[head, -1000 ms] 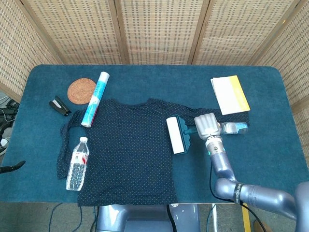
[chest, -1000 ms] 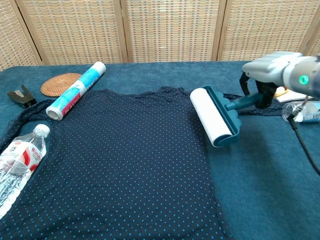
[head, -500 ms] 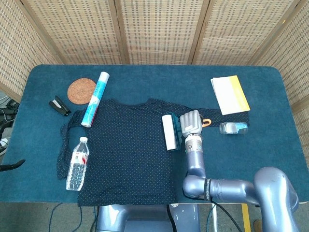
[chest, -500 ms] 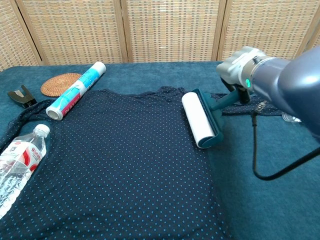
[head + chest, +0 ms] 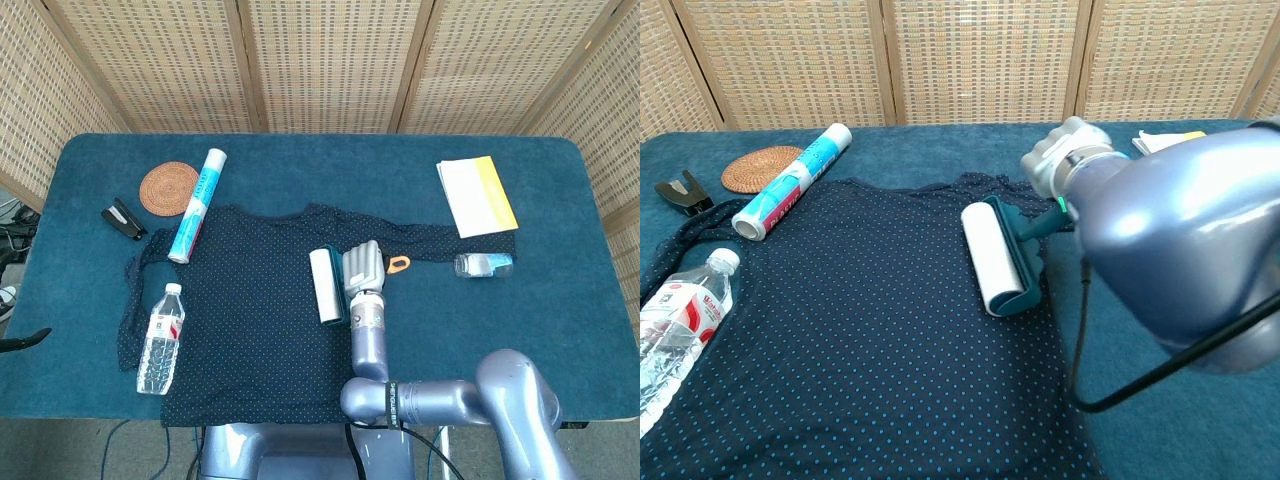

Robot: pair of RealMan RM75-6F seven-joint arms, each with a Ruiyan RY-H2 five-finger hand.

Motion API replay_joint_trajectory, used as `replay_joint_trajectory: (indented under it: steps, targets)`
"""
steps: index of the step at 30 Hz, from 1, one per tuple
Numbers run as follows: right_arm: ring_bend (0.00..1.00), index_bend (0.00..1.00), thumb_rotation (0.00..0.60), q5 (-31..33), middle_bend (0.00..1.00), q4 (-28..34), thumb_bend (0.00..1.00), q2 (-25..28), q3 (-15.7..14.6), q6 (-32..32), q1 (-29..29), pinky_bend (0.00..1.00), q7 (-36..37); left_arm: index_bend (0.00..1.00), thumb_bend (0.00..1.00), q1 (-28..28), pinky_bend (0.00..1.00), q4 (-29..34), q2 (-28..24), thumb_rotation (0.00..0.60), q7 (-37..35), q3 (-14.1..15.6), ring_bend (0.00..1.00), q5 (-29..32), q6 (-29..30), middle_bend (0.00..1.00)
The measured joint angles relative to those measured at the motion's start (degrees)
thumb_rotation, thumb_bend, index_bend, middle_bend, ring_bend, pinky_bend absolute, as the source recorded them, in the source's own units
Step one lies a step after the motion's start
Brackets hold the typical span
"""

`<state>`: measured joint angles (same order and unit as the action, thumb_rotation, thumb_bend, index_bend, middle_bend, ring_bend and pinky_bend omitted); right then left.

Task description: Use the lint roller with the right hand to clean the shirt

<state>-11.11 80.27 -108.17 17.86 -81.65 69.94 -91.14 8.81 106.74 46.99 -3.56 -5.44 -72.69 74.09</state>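
Note:
A dark navy dotted shirt (image 5: pixel 260 310) (image 5: pixel 850 330) lies spread flat over the blue table. The lint roller, a white drum (image 5: pixel 324 285) (image 5: pixel 990 258) in a teal frame, rests on the shirt's right part. My right hand (image 5: pixel 362 268) (image 5: pixel 1065 165) grips its teal handle just right of the drum, and the arm fills the right of the chest view. The roller's orange end (image 5: pixel 398 264) pokes out past the hand. The left hand shows only a dark fingertip at the left edge of the head view.
On the shirt's left edge lie a water bottle (image 5: pixel 161 337) and a blue-and-white tube (image 5: pixel 198 204). Farther left are a woven coaster (image 5: pixel 168 187) and a black clip (image 5: pixel 124 218). A small bottle (image 5: pixel 483 264) and a yellow-white booklet (image 5: pixel 476 195) sit right.
My right hand has pulled the roller leftward, from the shirt's right edge onto the fabric. The small bottle behind the hand is now uncovered.

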Motion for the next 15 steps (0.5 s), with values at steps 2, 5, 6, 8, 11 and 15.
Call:
replay_joint_trajectory:
  steps: [2,5,6,8,11,15]
  targets:
    - [1.0,0.77,0.6,0.15,1.0,-0.58,0.85,-1.61,0.69,-0.74,0.78,1.0,-0.66,0.0,0.0,0.02,0.0,-0.06,-0.06,0.6,-0.23,0.03,0.0,-0.1,-0.08,0.0]
    - [1.0,0.77,0.6,0.24,1.0,-1.5,0.85,-3.83,1.7,-1.52,1.85,1.0,-1.4,0.0,0.0,0.03,0.0,-0.23,-0.09,0.6,-0.58,0.05,0.0,-0.41,-0.02,0.0]
    - [1.0,0.77,0.6,0.23,1.0,-1.79,0.85,-4.51,2.03,-1.69,2.2,1.0,-1.6,0.0,0.0,0.04,0.0,-0.28,-0.09,0.6,-0.71,0.05,0.0,-0.51,0.0,0.0]
    - [1.0,0.77,0.6,0.22,1.0,-2.53,0.85,-6.08,2.95,-2.09,3.01,1.0,-2.03,0.0,0.0,0.06,0.0,-0.37,-0.11,0.6,-0.95,0.09,0.0,-0.71,-0.02,0.0]
    - [1.0,0.77,0.6,0.22,1.0,-3.6,0.85,-8.06,4.28,-2.77,4.18,1.0,-2.81,0.0,0.0,0.14,0.0,-0.46,-0.16,0.6,-1.24,0.14,0.0,-0.87,-0.23,0.0]
    - [1.0,0.77,0.6,0.12,1.0,-5.04,0.85,-10.47,5.98,-3.47,5.66,1.0,-3.81,0.0,0.0,0.27,0.0,-0.66,-0.21,0.6,-1.57,0.18,0.0,-0.96,-0.51,0.0]
